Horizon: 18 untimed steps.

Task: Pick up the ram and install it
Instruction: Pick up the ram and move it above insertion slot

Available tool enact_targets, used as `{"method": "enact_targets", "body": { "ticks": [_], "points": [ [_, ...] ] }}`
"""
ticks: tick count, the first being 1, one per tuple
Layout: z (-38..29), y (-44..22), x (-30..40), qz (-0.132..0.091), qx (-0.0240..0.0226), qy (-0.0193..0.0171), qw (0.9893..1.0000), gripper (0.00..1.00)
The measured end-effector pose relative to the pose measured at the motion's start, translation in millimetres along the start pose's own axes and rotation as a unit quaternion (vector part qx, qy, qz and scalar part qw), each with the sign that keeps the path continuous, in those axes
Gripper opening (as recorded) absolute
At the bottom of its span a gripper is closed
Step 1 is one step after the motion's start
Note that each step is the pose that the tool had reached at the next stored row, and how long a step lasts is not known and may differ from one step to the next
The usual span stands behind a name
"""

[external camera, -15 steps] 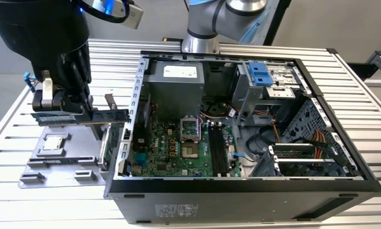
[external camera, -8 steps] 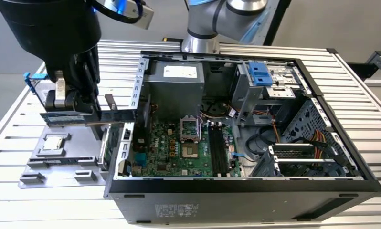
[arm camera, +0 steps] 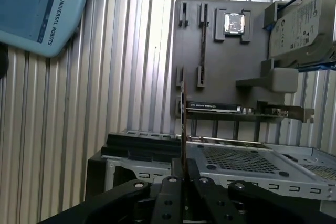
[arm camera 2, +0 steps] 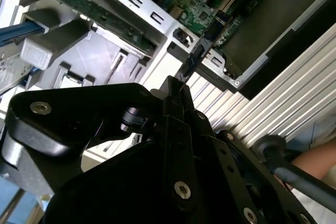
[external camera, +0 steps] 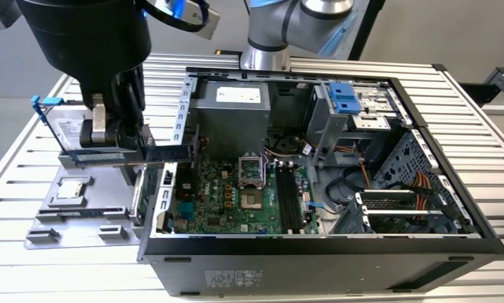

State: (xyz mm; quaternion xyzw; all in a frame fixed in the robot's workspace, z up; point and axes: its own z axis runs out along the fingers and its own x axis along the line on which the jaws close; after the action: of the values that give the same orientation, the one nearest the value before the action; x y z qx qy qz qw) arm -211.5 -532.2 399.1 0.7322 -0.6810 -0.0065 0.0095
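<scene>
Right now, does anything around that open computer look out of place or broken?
Nothing looks spilled or broken. The only loose piece is the ram, clamped in the hand at the edge of the open computer case, not seated in the motherboard's black slots.

Bright, even overhead light in the exterior view: the table [external camera: 33, 252] slats gleam near white, while the arm [external camera: 83, 44] at upper left goes almost solid black. Inside the computer case [external camera: 319, 268], deep shadow pools at lower right. In the second wrist view the slats blow out to glare behind the dark gripper [arm camera 2: 176, 85]. The first wrist view runs cooler and greyer, and the ram [arm camera: 183, 119] clamped there reads as a thin dark sliver.
</scene>
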Motion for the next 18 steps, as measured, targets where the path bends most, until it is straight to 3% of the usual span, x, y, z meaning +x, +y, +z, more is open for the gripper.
{"method": "enact_targets", "body": {
  "ticks": [18],
  "points": [
    [-0.7,-29.5,2.1,-0.001,0.0,0.0,1.0,0.0]
  ]
}}
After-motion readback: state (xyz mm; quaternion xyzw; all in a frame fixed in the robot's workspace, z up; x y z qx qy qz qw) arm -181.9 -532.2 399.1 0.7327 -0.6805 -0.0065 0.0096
